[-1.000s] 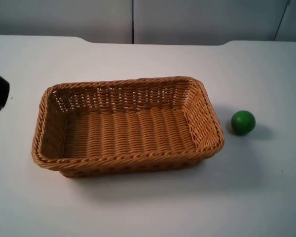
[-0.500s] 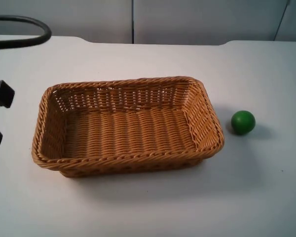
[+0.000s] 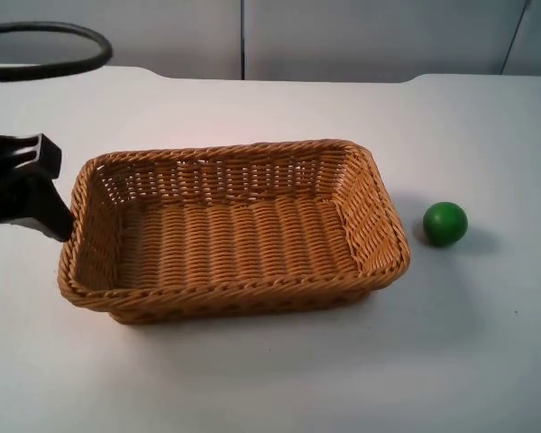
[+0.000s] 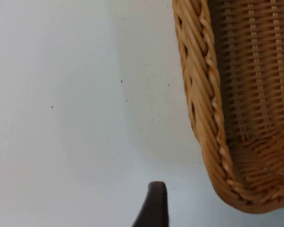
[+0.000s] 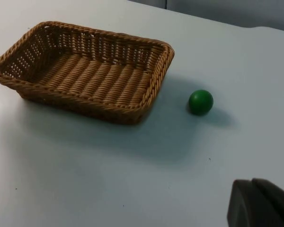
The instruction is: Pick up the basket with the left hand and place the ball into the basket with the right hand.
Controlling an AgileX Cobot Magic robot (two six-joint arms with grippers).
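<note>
A rectangular wicker basket (image 3: 379, 216) sits in the middle of the white table, with nothing inside it. A green ball (image 3: 444, 224) rests on the table just to its right, a small gap apart. My left gripper (image 3: 56, 191) hovers at the basket's left short rim, its fingers spread open and holding nothing. In the left wrist view the basket's rim (image 4: 203, 94) runs beside one black fingertip (image 4: 154, 203). My right gripper (image 5: 260, 203) waits shut, well back from the ball (image 5: 200, 102) and the basket (image 5: 137, 101).
The white table top (image 3: 252, 379) ends at a grey partition wall (image 3: 361, 36) behind the basket. Bare table lies in front of the basket and around the ball.
My left gripper has come in from the left edge up to the basket's left rim, and its fingers have spread apart. Basket and ball have not moved.
</note>
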